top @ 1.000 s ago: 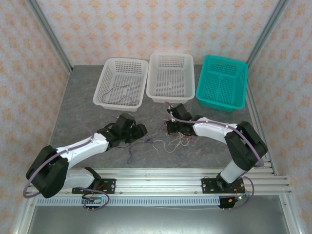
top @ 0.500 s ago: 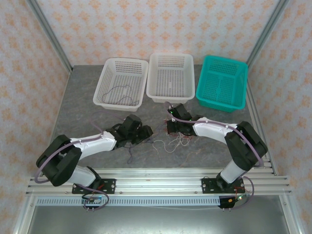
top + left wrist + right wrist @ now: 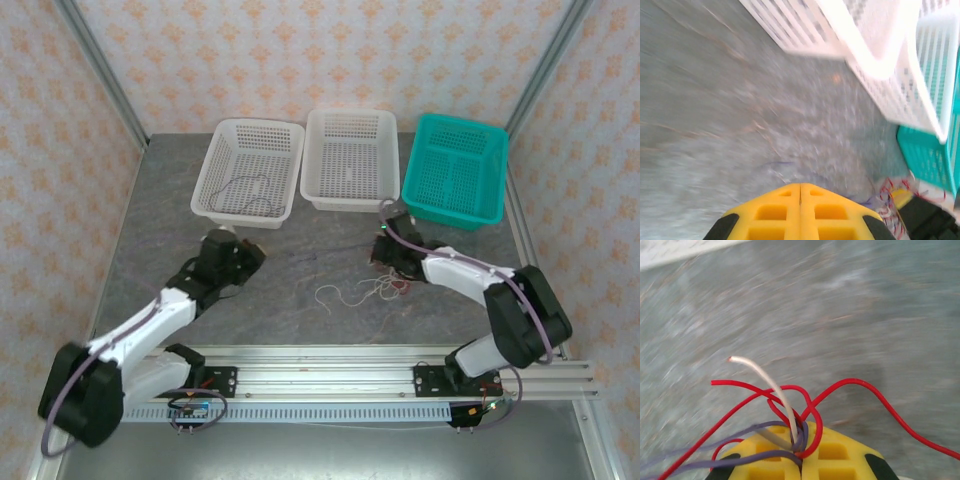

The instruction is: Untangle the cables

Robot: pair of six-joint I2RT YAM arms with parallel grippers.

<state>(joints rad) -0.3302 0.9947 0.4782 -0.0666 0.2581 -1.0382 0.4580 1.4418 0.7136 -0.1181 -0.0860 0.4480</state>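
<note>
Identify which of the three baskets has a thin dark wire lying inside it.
The left white basket: a dark wire curls across its floor. The middle white basket and the teal basket show none.

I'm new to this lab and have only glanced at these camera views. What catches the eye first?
First comes the bright knot of red, white and purple cables pinched in the shut right gripper, with loose ends spilling onto the grey table between the two arms. After that, the teal basket at the far right stands out beside two white baskets.
</note>
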